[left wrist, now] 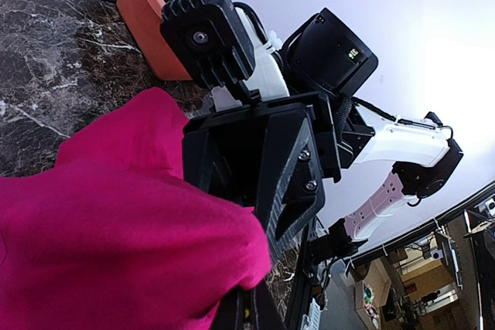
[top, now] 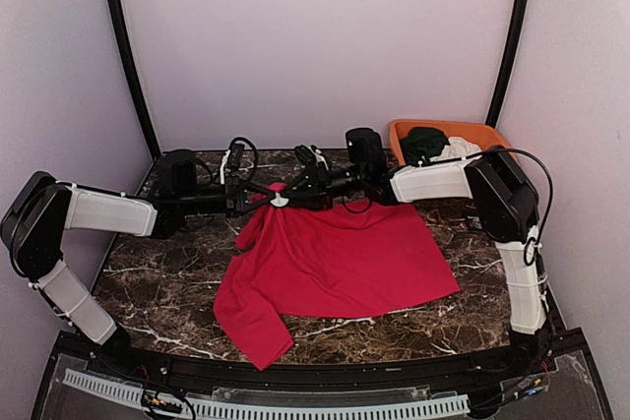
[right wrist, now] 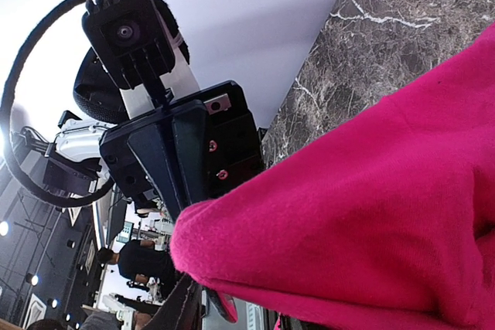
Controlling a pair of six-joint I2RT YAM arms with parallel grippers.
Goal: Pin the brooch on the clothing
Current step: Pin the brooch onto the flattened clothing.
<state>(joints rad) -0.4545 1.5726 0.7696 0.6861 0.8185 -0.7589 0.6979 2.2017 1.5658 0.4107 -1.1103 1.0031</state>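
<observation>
clothing: red T-shirt [top: 335, 253] lies spread on the marble table [top: 157, 282]; its far edge is raised in a fold | left gripper [top: 268, 198]: closed, pinching that fold | right gripper [top: 297, 190]: tips buried in cloth; grip cannot be told

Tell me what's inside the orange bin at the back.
A dark green garment and a white garment lie in the bin; anything beneath them is covered.
</observation>
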